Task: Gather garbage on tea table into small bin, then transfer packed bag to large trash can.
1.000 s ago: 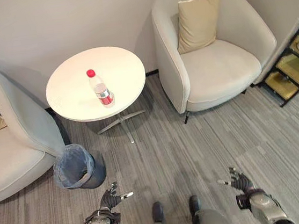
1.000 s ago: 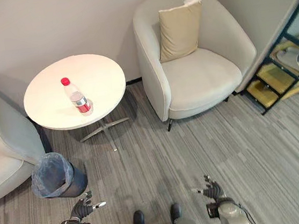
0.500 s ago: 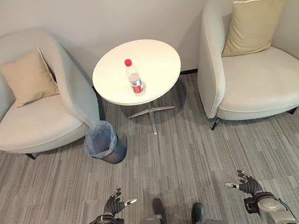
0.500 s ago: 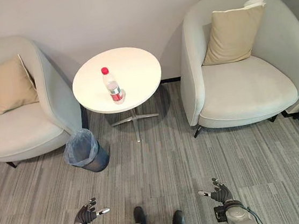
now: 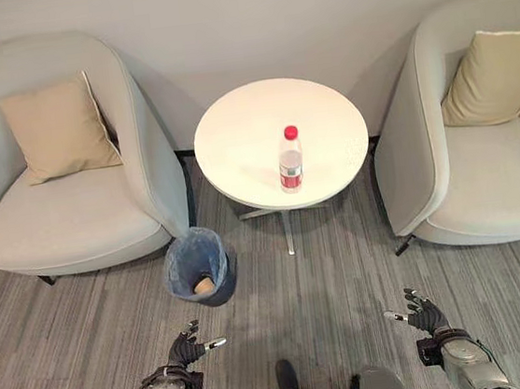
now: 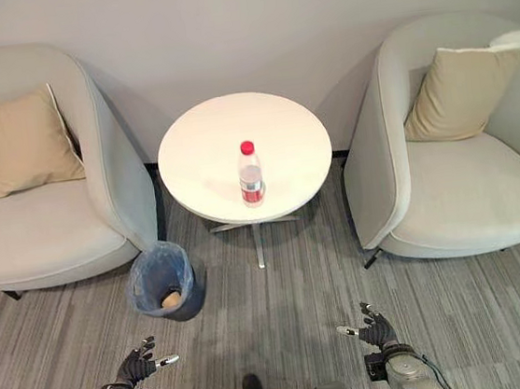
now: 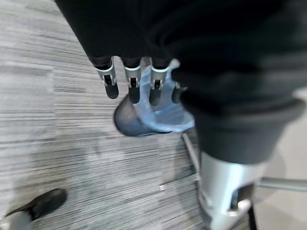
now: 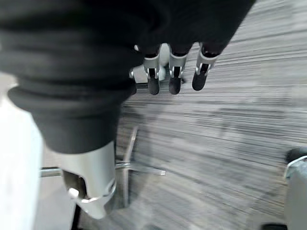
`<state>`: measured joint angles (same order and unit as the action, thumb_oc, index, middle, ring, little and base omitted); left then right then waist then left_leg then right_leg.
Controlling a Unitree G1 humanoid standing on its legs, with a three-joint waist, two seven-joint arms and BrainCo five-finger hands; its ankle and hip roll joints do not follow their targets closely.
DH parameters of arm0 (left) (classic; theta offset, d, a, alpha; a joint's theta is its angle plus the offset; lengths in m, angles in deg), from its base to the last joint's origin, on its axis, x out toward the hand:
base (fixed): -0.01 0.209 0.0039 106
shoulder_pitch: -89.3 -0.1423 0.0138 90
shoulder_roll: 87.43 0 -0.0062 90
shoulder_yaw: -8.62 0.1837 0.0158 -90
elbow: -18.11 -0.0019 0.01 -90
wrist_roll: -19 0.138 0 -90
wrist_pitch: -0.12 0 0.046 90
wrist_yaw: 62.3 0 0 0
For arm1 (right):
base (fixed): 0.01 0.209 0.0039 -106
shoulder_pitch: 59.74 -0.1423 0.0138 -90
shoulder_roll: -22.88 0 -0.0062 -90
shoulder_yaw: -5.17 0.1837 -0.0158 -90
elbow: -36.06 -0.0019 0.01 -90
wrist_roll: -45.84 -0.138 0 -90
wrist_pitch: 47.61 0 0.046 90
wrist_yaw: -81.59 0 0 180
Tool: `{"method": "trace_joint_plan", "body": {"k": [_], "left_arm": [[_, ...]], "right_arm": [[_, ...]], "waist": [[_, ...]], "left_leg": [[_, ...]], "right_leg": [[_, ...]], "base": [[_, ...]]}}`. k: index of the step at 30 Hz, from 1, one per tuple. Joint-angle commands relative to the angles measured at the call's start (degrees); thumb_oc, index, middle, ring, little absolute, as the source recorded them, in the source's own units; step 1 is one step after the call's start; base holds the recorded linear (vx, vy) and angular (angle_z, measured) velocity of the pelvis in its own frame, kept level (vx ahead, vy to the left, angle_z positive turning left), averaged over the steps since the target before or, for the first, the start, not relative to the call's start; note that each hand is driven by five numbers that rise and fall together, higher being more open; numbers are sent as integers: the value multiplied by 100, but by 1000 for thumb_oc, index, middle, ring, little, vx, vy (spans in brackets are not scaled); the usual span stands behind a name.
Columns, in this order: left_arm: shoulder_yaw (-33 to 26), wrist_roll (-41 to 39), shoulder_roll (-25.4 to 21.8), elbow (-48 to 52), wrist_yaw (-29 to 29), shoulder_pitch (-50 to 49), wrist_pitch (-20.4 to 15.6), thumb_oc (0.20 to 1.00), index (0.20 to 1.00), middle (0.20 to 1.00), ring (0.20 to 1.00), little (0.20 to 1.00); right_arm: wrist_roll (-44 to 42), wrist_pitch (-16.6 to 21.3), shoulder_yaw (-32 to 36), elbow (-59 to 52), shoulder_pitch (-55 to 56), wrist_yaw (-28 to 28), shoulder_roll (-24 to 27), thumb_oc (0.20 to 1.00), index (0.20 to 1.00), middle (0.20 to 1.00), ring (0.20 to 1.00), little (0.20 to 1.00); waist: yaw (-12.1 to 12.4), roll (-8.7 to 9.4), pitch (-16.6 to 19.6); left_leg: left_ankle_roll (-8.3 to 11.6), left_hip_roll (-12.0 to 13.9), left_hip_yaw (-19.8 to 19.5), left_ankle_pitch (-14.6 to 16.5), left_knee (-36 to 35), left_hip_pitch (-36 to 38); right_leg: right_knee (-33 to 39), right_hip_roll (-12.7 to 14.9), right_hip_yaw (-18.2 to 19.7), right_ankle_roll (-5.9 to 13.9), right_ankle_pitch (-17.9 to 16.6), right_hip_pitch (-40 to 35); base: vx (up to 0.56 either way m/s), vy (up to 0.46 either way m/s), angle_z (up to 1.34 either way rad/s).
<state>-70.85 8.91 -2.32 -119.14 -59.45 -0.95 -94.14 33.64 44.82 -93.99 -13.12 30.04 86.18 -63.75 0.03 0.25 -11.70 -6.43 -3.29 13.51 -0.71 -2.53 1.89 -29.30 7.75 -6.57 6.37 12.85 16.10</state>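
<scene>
A clear plastic bottle (image 5: 289, 158) with a red cap and red label stands upright on the round white tea table (image 5: 235, 141), near its front edge. On the floor left of the table sits the small dark bin (image 5: 197, 266) lined with a blue bag; a tan scrap (image 5: 203, 285) lies inside it. The bin (image 7: 144, 117) also shows past the left hand's fingers (image 7: 133, 81). My left hand (image 5: 184, 350) hangs low at the bottom left, open and holding nothing. My right hand (image 5: 421, 315) hangs at the bottom right, open, its fingers (image 8: 174, 74) straight over the carpet.
Two pale armchairs flank the table, the left one (image 5: 65, 217) and the right one (image 5: 485, 188), each with a tan cushion (image 5: 55, 129). The table's metal foot (image 5: 288, 233) spreads under it. Grey striped carpet (image 5: 345, 279) lies between me and the table.
The camera has swung, so the whole scene has shifted right and the table now stands centred. Both hands stay low and open.
</scene>
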Motion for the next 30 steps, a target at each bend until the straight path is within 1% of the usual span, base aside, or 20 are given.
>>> {"method": "trace_joint_plan", "body": {"k": [1, 2, 3, 4, 6, 7, 9, 11, 12, 13, 15, 17, 18, 19, 21, 24, 25, 26, 30], "left_arm": [[-165, 46, 27, 124, 58, -133, -111, 1000, 1000, 1000, 1000, 1000], [-165, 35, 44, 111, 52, -123, -113, 1000, 1000, 1000, 1000, 1000], [-151, 80, 59, 84, 41, -124, -128, 1000, 1000, 1000, 1000, 1000], [-151, 81, 60, 84, 41, -125, -129, 1000, 1000, 1000, 1000, 1000], [-122, 158, 82, 41, 23, -165, -125, 1000, 1000, 1000, 1000, 1000], [-117, 174, 119, 14, -3, -181, -106, 1000, 1000, 1000, 1000, 1000], [-79, 196, 137, 37, -38, -184, -89, 1000, 1000, 1000, 1000, 1000], [-23, 219, 172, 21, -63, -169, -73, 1000, 1000, 1000, 1000, 1000], [-22, 219, 173, 20, -62, -167, -73, 1000, 1000, 1000, 1000, 1000], [-16, 228, 188, -29, -57, -149, -66, 1000, 1000, 1000, 1000, 1000], [20, 214, 217, -136, -40, -100, -62, 1000, 1000, 1000, 1000, 1000], [34, 217, 216, -148, -41, -81, -62, 1000, 1000, 1000, 1000, 1000], [35, 220, 199, -127, -24, -91, -59, 1000, 1000, 1000, 1000, 1000], [57, 198, 193, -84, -13, -94, -51, 1000, 1000, 1000, 1000, 1000], [59, 204, 183, -76, 3, -78, -39, 1000, 1000, 1000, 1000, 1000], [32, 222, 180, -35, -15, -119, -40, 1000, 1000, 1000, 1000, 1000], [-4, 278, 165, -40, -32, -157, -39, 1000, 1000, 1000, 1000, 1000], [-3, 279, 166, -40, -32, -159, -39, 1000, 1000, 1000, 1000, 1000], [-63, 358, 83, 28, -22, -219, -60, 1000, 1000, 1000, 1000, 1000]], "right_arm": [[151, 150, -112, 67, -168, 51, 153, 1000, 1000, 1000, 1000, 1000], [159, 135, -112, 46, -162, 45, 173, 1000, 1000, 1000, 1000, 1000], [199, 142, -120, 28, -129, 34, 204, 1000, 1000, 1000, 1000, 1000], [199, 142, -120, 27, -128, 33, 204, 1000, 1000, 1000, 1000, 1000], [213, 171, -108, -47, -18, 25, 219, 1000, 1000, 1000, 1000, 1000], [223, 191, -65, -74, 40, 28, 267, 1000, 1000, 1000, 1000, 1000], [206, 213, -36, -187, 97, 27, 308, 1000, 1000, 1000, 1000, 1000], [223, 218, -31, -217, 88, 38, 384, 1000, 1000, 1000, 1000, 1000], [223, 218, -30, -217, 87, 38, 385, 1000, 1000, 1000, 1000, 1000], [250, 208, -45, -227, 74, 37, 419, 1000, 1000, 1000, 1000, 1000], [288, 190, -96, -229, 48, 54, 468, 1000, 1000, 1000, 1000, 1000], [289, 194, -98, -240, 45, 55, 472, 1000, 1000, 1000, 1000, 1000], [313, 195, -118, -283, 44, 60, 489, 1000, 1000, 1000, 1000, 1000], [347, 191, -133, -300, 30, 84, 523, 1000, 1000, 1000, 1000, 1000], [390, 194, -136, -406, 39, 91, 540, 1000, 1000, 1000, 1000, 1000], [460, 206, -140, -624, 66, 79, 576, 1000, 1000, 1000, 1000, 1000], [593, 230, -142, -850, 69, 30, 626, 1000, 1000, 1000, 1000, 1000], [594, 227, -141, -855, 73, 30, 627, 1000, 1000, 1000, 1000, 1000], [864, 272, -176, -1389, 34, -11, 724, 1000, 1000, 1000, 1000, 1000]], "waist": [[-115, 41, -75], [-138, 67, -96], [-165, 92, -108], [-173, 89, -114], [-196, 113, -56], [-199, 111, 8], [-211, 139, 2], [-197, 155, -59], [-201, 149, -62], [-182, 156, -78], [-112, 229, -113], [-96, 248, -104], [-60, 243, -98], [-25, 227, -101], [-23, 226, -99], [-10, 209, -65], [-23, 170, 7], [-17, 172, 0], [4, 147, 97]], "left_leg": [[455, 114, -567, 720, 765, -276], [470, 65, -613, 743, 772, -228], [506, 13, -705, 803, 799, -148], [507, 14, -713, 804, 800, -142], [577, 3, -787, 876, 825, -77], [740, 77, -799, 929, 979, -115], [855, 208, -746, 949, 1448, -293], [944, 335, -705, 818, 2041, -552], [947, 342, -711, 829, 2064, -563], [960, 398, -705, 756, 2156, -648], [934, 439, -733, 722, 2057, -992], [931, 433, -770, 703, 1946, -1043], [960, 456, -844, 552, 1781, -1122], [1034, 494, -961, 302, 1421, -1199], [1079, 579, -931, 140, 1372, -1312], [1063, 603, -879, 175, 1338, -1239], [1025, 549, -894, 242, 1183, -1085], [1024, 547, -887, 240, 1172, -1068], [910, 432, -797, 401, 1119, -852]], "right_leg": [[1605, -410, -86, -41, -825, -548], [1741, -438, -76, -27, -902, -465], [1933, -409, -130, -24, -957, -527], [1944, -410, -139, -24, -960, -541], [2153, -445, -77, -90, -965, -707], [2364, -430, -159, -147, -987, -886], [2472, -411, -198, -222, -957, -1060], [2573, -441, -218, -336, -897, -1254], [2579, -447, -223, -338, -899, -1259], [2634, -455, -254, -369, -858, -1355], [2720, -420, -272, -399, -760, -1535], [2739, -423, -276, -394, -743, -1566], [2744, -463, -278, -384, -713, -1601], [2746, -496, -242, -387, -631, -1689], [2720, -486, -222, -380, -548, -1783], [2661, -479, -177, -384, -485, -1837], [2618, -449, -124, -341, -467, -1892], [2617, -446, -118, -339, -465, -1901], [2566, -300, 29, -210, -498, -1925]], "base": [[219, -55, 21], [233, -99, 36], [172, -83, 62], [187, -109, 56], [185, -150, 57], [213, -222, 60], [153, -192, 69], [81, -107, 54], [72, -60, 38], [101, -44, 9], [134, -34, -13], [84, -1, -4], [146, 27, -7], [193, 52, -9], [173, 87, -13], [153, 122, -15], [143, 129, -21], [196, 185, -16], [143, 184, -24]]}}
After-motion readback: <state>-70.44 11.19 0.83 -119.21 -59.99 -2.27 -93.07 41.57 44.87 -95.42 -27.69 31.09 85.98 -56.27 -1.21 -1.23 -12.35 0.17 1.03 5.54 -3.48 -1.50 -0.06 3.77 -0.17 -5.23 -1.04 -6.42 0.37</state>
